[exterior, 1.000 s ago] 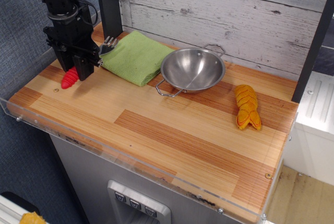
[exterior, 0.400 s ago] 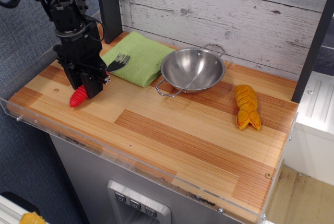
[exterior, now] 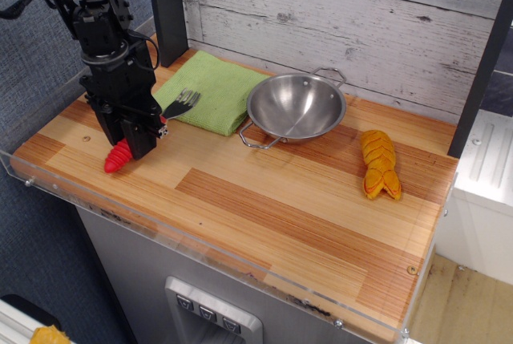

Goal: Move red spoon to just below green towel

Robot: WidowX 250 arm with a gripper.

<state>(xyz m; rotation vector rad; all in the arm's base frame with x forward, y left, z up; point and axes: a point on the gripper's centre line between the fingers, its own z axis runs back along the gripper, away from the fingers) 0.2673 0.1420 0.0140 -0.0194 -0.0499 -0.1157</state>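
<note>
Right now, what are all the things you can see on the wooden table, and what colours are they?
red spoon: one, red ribbed handle with a silver fork-like head, at the left end of the table, held in the gripper, its head over the near edge of the towel.
green towel: one, light green, folded, back left by the wall.
steel bowl: one, shiny silver with two wire handles, middle back, just right of the towel.
orange toy: one, orange-yellow and segmented, lying at the right.
table: one, striped light and brown wood with a clear edge strip.
gripper: one, black, on the arm at the left, closed around the spoon.
</note>
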